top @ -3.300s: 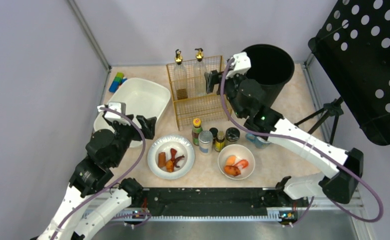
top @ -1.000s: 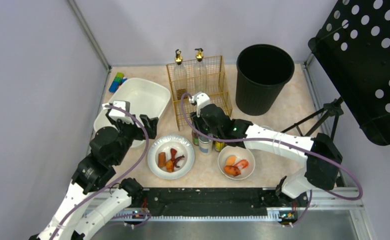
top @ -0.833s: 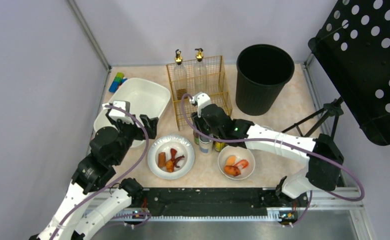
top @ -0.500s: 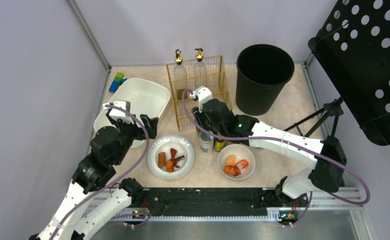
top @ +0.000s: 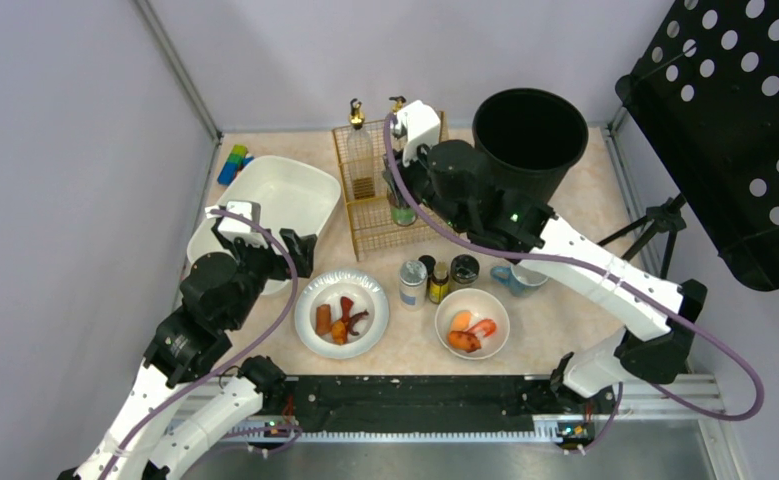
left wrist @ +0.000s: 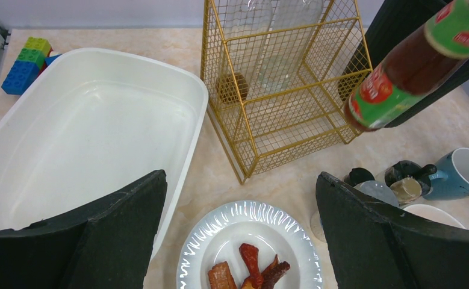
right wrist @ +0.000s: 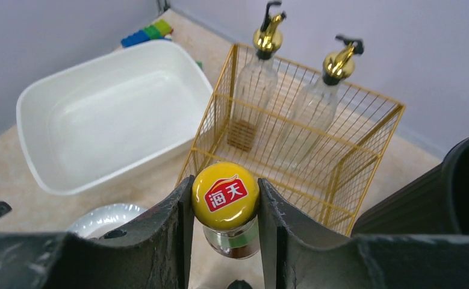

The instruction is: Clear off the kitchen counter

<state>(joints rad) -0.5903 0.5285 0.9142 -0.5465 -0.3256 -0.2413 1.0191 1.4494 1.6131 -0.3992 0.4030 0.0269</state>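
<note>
The kitchen counter (top: pixel 565 230) is beige marbled stone between grey walls. My right gripper (top: pixel 402 198) (right wrist: pixel 224 198) is shut on the yellow cap of a brown sauce bottle (top: pixel 401 213) (right wrist: pixel 224 195) with a green label. It holds the bottle in the air over the front of the gold wire rack (top: pixel 390 225). In the left wrist view the bottle (left wrist: pixel 409 66) hangs tilted at the upper right. My left gripper (top: pixel 300 252) (left wrist: pixel 241 235) is open and holds nothing. It hovers between the white tub (top: pixel 275 200) and the plate of food (top: pixel 342 313).
Two pump bottles (right wrist: pixel 265 72) stand in the rack's back. A black bin (top: pixel 530 140) is at the back right. A shaker (top: pixel 412 283), small jars (top: pixel 464 268), a blue mug (top: pixel 515 275) and a food bowl (top: pixel 472 322) sit at the front. Toy blocks (top: pixel 233 162) lie behind the tub.
My right gripper closed on the bottle among the jars, lifted it and carried it back over the wire rack. The left arm has not moved.
</note>
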